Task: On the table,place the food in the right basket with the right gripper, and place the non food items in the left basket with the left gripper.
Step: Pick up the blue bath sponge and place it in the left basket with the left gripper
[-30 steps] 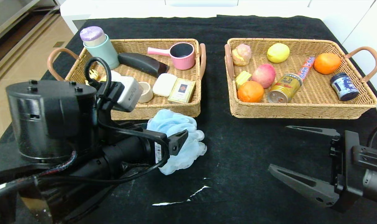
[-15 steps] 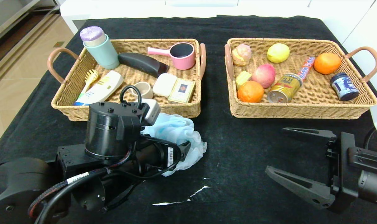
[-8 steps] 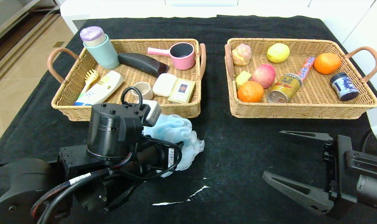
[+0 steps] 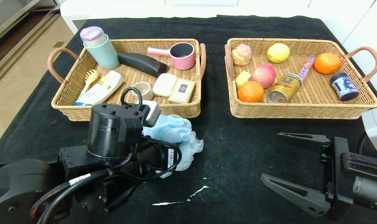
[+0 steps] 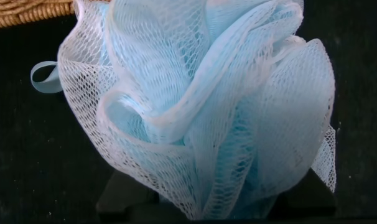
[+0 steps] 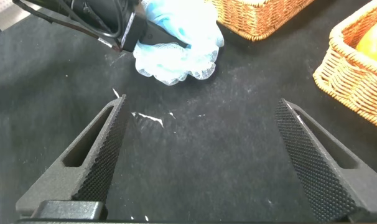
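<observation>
The pale-blue bath pouf [image 4: 176,129] lies on the black table [image 4: 238,146], just in front of the left basket [image 4: 70,113]. My left gripper [image 4: 173,148] is closed into the pouf; the mesh [image 5: 201,106] hides its fingertips. The pouf also shows in the right wrist view [image 6: 176,37]. The shampoo bottle [image 4: 99,88] and card box [image 4: 182,90] lie in the left basket. The peach [image 4: 263,75], gold can [image 4: 285,87] and orange [image 4: 250,91] lie in the right basket [image 4: 294,113]. My right gripper [image 4: 270,155] is open and empty at the front right, over bare cloth [image 6: 202,106].
The left basket also holds a mint cup [image 4: 101,53], a pink pot [image 4: 182,56], a dark brush [image 4: 143,63] and a small bowl. The right basket also holds a lemon [image 4: 278,52], a second orange [image 4: 327,63] and a blue jar [image 4: 344,86]. A white tear [image 4: 182,199] marks the cloth in front.
My left arm came down and to the right, in front of the pouf. My right gripper drifted slightly toward the front.
</observation>
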Action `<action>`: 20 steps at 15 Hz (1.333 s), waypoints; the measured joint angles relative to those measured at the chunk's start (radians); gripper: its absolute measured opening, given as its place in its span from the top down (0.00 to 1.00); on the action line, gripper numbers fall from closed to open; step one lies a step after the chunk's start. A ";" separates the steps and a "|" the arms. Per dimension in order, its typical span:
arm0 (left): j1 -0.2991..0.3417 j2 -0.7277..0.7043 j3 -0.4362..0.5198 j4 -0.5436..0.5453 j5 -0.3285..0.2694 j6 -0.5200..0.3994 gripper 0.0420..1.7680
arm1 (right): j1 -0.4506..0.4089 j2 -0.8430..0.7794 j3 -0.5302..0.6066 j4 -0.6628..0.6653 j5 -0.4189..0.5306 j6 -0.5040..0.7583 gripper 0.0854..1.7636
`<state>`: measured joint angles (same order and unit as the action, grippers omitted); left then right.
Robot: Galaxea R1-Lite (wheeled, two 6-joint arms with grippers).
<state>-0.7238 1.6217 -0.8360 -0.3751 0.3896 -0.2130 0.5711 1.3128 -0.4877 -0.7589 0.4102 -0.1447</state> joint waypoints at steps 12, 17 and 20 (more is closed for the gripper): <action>-0.002 -0.029 -0.003 0.017 0.008 0.005 0.56 | 0.023 0.010 0.005 0.000 -0.022 -0.001 0.03; -0.015 -0.096 -0.010 0.060 0.011 0.016 0.57 | 0.029 0.011 0.009 -0.002 -0.021 -0.002 0.03; -0.031 -0.144 -0.020 0.086 0.011 0.017 0.58 | 0.034 0.012 0.010 -0.002 -0.022 -0.002 0.03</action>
<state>-0.7547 1.4779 -0.8562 -0.2896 0.4011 -0.1957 0.6047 1.3245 -0.4772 -0.7611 0.3885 -0.1470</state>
